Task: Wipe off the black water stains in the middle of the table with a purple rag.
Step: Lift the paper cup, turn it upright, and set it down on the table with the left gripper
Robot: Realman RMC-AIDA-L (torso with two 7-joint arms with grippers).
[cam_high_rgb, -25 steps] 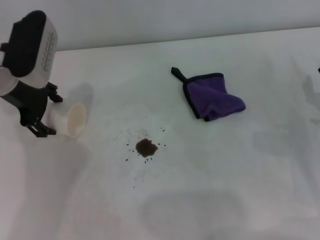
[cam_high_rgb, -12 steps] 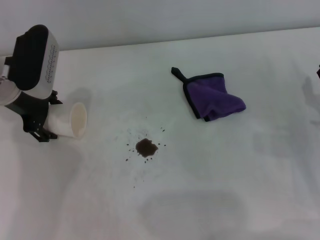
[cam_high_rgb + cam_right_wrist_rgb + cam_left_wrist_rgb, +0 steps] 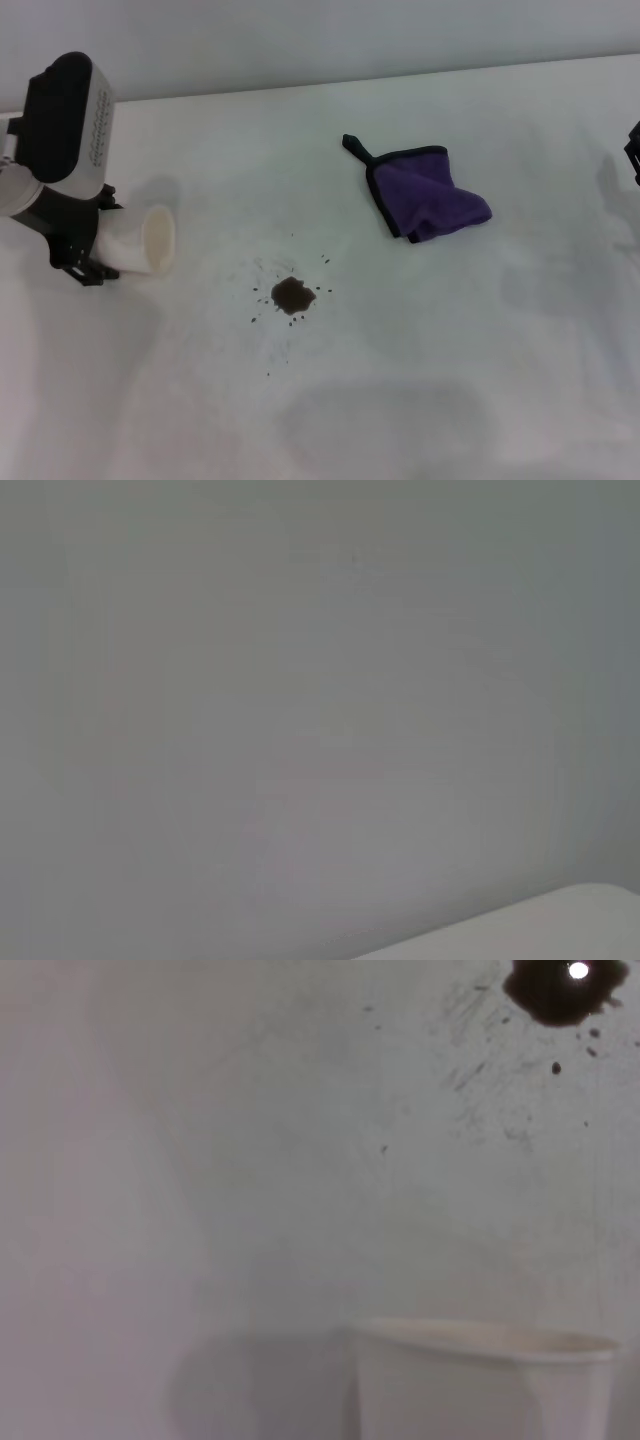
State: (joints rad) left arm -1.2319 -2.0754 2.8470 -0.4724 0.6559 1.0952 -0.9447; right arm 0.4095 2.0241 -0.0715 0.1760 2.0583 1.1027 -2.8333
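Note:
The black water stains point(image 3: 293, 295) are a small dark blot ringed by specks in the middle of the white table point(image 3: 450, 380); the left wrist view has the blot point(image 3: 556, 990) at its edge. The purple rag point(image 3: 430, 195), black-edged with a corner loop, lies crumpled to the right and beyond the blot, untouched. My left gripper point(image 3: 92, 246) hovers at the far left, open around a white paper cup point(image 3: 145, 240) tipped on its side, mouth towards the stains. Only a black sliver of my right gripper point(image 3: 633, 152) shows at the right edge, well clear of the rag.
The cup's rim point(image 3: 480, 1340) fills the near part of the left wrist view. The table's far edge point(image 3: 400, 80) meets a plain grey wall. The right wrist view holds only blank wall and a corner of tabletop.
My left gripper has come down slightly over the cup. A bit more of my right gripper has come in at the right edge. Rag and stains are unmoved.

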